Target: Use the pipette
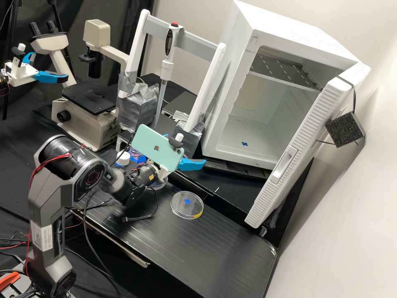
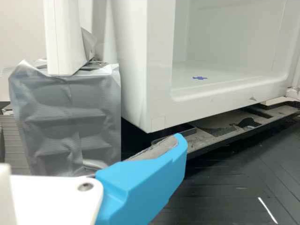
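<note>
High view: The pipette [image 1: 167, 45] is seated in the crossbar [image 1: 198, 45] of its stand, suspended between the two white posts [image 1: 134, 49]. Its long axis is close to upright: red button [image 1: 175, 24] uppermost, tip downward. The gripper [image 1: 185, 149] is located low, near the foot of the stand. Its fingers are spread wide apart, with nothing between them; one is partly hidden behind the phone [image 1: 156, 145] mounted on the wrist. Relative to the gripper, the pipette lies upward and to the robot's left, with the handle well above finger level. The visible fingertip is directed past the stand, toward the white cabinet [image 1: 244, 145], and not at the pipette.

Wrist view: One blue finger [image 2: 140, 183] extends forward with its grey pad [image 2: 157, 149] free of any object. Ahead of it stand the taped base [image 2: 65, 122] of the cabinet-side post and the lower corner of the cabinet. This is consistent with an approach line offset from the pipette.

Required correction, as judged: raise the gripper to handle height, swing it toward the robot's left, then advance between the posts with the fingers straddling the upright axis. Caution: a leftward swing made at the present height may strike the taped base
</note>
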### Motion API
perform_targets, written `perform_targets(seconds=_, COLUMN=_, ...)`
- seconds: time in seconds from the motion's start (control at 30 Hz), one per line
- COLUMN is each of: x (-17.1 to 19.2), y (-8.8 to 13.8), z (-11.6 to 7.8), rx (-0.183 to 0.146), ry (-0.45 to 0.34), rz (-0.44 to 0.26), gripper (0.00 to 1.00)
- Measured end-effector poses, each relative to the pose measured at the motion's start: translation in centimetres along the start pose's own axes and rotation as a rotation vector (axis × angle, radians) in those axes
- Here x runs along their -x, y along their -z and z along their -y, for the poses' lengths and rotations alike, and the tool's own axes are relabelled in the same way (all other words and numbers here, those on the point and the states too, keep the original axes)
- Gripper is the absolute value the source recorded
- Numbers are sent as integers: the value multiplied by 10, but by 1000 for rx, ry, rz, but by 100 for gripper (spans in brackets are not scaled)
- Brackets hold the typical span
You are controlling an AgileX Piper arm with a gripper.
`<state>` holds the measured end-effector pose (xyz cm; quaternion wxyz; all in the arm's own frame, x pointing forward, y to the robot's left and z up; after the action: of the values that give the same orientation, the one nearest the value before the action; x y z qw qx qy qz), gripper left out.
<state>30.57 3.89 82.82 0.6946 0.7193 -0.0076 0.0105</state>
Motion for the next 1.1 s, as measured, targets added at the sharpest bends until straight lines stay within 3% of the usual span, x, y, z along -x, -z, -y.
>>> perform_targets(seconds=0.4, x=2, y=0, z=0, rx=-2, ry=-3, rz=-3, gripper=100)
perform_targets(seconds=0.57, x=22, y=7, z=-6, rx=-30, ry=-15, rz=-30, gripper=100)
perform_targets(seconds=0.83, x=53, y=38, z=-19, rx=-38, ry=-69, rz=-182, gripper=100)
perform_targets(seconds=1.1, x=72, y=86, z=-26, rx=14, ry=-98, rz=-357, gripper=100)
